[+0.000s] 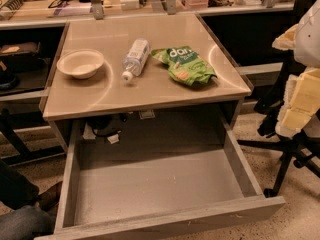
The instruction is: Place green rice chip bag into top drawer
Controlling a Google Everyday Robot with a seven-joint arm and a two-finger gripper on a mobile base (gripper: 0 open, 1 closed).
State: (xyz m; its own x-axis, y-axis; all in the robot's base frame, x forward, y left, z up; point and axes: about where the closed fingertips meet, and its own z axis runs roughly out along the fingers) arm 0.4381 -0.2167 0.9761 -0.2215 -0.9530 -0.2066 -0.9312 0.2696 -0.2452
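From the one camera view I count one chip bag [186, 66], one bottle [135, 58] and one bowl [80, 63] on the beige worktop [150, 91]. One drawer [170, 223] is pulled out below the worktop's front edge. My gripper [301, 101] shows as pale yellowish blocks under a white arm at the picture's right side. It is out past the worktop's right edge, off the front right corner and over the black legs of a chair [290, 159]. Whether it is spread or pressed together I cannot tell; it holds nothing that I can see. The chip bag lies flat on the worktop near the right edge, about midway between the back and front edges. It is to the left of my gripper and apart from it. The bottle, on its side, is just beside it on the left, and the bowl sits near the left edge. The bag is bright green and crinkled, with white lettering at its back end and a small orange patch toward the front.
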